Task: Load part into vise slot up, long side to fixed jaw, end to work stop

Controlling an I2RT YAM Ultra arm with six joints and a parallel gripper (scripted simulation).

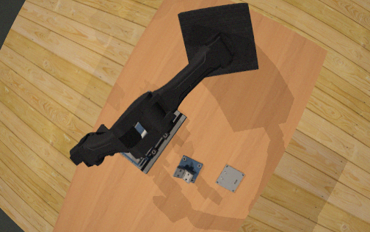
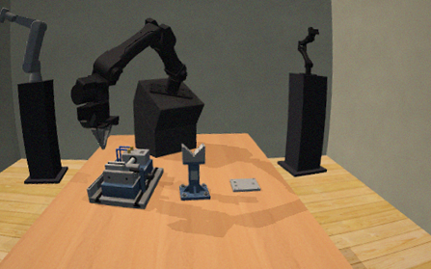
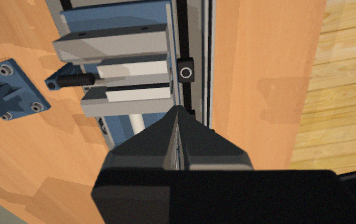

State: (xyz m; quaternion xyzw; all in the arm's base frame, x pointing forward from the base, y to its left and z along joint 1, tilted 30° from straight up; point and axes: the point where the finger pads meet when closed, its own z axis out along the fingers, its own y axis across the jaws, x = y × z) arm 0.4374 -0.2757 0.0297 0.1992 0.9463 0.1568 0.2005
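While the tapered gripper point(image 2: 101, 147) point(image 3: 177, 112) hangs shut, the vise point(image 2: 123, 178) point(image 3: 112, 50) (blue-and-grey, blocky) sits below.

The tall V-topped block stand point(image 1: 188, 169) point(image 2: 193, 173) is blue below and pale grey at its notched head, the flat square metal plate point(image 1: 230, 178) point(image 2: 244, 184) plain grey, and the rectangular wooden tabletop point(image 1: 110, 205) point(image 2: 180, 250) point(image 3: 250, 75) orange-brown with fine streaked grain.

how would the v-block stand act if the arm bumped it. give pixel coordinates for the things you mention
The V-block stand point(image 1: 194, 164) point(image 2: 193, 173) would probably tip rather than slide if hit up high, being tall and narrow above its base. It looks stiff, so it likely wouldn't bend. The screw heads at its base corners suggest it may be bolted down and hardly budge
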